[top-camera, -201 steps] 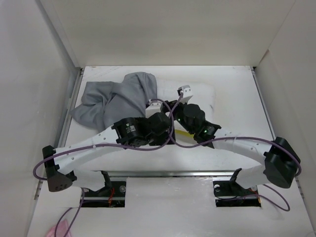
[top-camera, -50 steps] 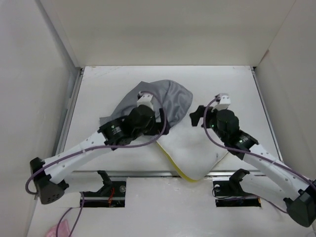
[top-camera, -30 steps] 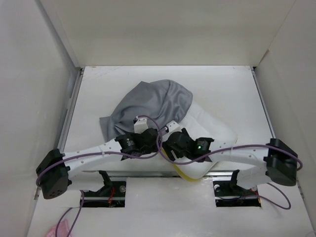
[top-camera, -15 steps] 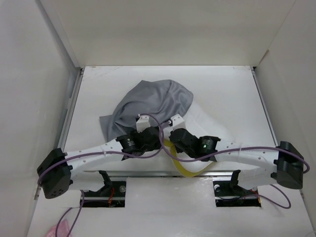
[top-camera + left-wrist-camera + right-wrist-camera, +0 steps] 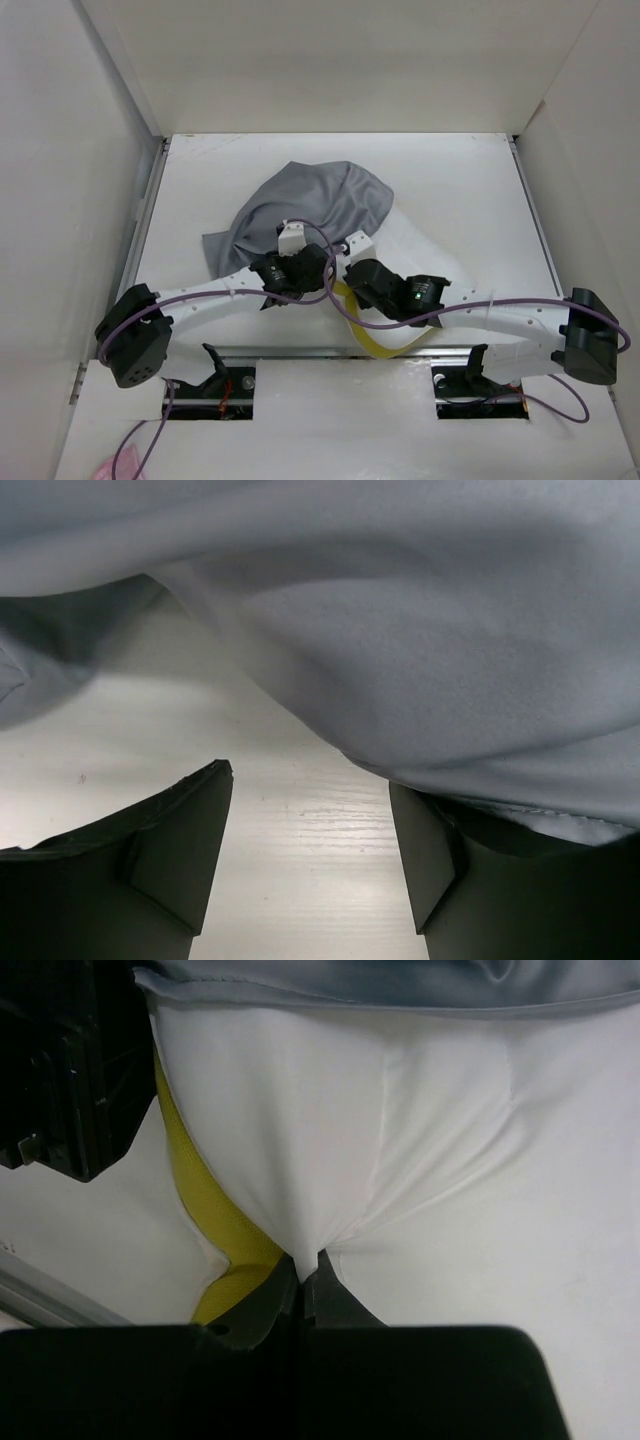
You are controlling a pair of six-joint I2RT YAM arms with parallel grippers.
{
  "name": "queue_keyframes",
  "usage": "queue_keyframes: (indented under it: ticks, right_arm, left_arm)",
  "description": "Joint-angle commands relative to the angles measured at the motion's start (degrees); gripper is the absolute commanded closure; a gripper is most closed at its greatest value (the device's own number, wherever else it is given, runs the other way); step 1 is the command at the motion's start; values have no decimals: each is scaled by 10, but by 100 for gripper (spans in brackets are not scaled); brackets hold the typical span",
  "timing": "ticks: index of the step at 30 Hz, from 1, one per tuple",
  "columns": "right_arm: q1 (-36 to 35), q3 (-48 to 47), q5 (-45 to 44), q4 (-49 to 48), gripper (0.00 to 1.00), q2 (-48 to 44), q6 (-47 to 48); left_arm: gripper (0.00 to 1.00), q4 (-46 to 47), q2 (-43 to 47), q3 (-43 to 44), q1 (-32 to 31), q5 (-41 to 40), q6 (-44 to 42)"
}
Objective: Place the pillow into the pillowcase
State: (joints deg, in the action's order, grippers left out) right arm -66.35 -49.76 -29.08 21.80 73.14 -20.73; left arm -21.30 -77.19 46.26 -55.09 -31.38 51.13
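The grey pillowcase (image 5: 312, 200) lies crumpled at the table's middle, covering the far end of the white pillow (image 5: 425, 250). The pillow's yellow band (image 5: 372, 335) curls up near the front edge. My right gripper (image 5: 354, 246) is shut on a pinch of the pillow (image 5: 400, 1140) beside the yellow band (image 5: 215, 1250), just below the pillowcase's hem (image 5: 400, 985). My left gripper (image 5: 290, 238) is at the pillowcase's near edge. In the left wrist view it (image 5: 310, 778) stands open over bare table, and the pillowcase (image 5: 450, 650) drapes over its right finger (image 5: 425, 850).
White walls enclose the table (image 5: 200, 170) at the left, back and right. A metal rail (image 5: 300, 350) runs along the front edge. Both wrists sit close together near the table's middle, and the left arm's black housing (image 5: 70, 1070) shows beside the pillow in the right wrist view.
The right gripper has shut on the pillow near its yellow band and raised that edge toward the pillowcase. The left arm has edged farther in toward the pillowcase's near edge.
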Motion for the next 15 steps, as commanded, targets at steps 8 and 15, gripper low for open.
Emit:
queue_keyframes:
  ticks: [8, 15]
  right_arm:
    - [-1, -26, -12, -28, 100, -23, 7]
    - [-1, -37, -5, -40, 100, -18, 7]
  left_arm:
    - [38, 126, 76, -13, 9, 77, -145]
    - [91, 130, 3, 33, 9, 46, -161]
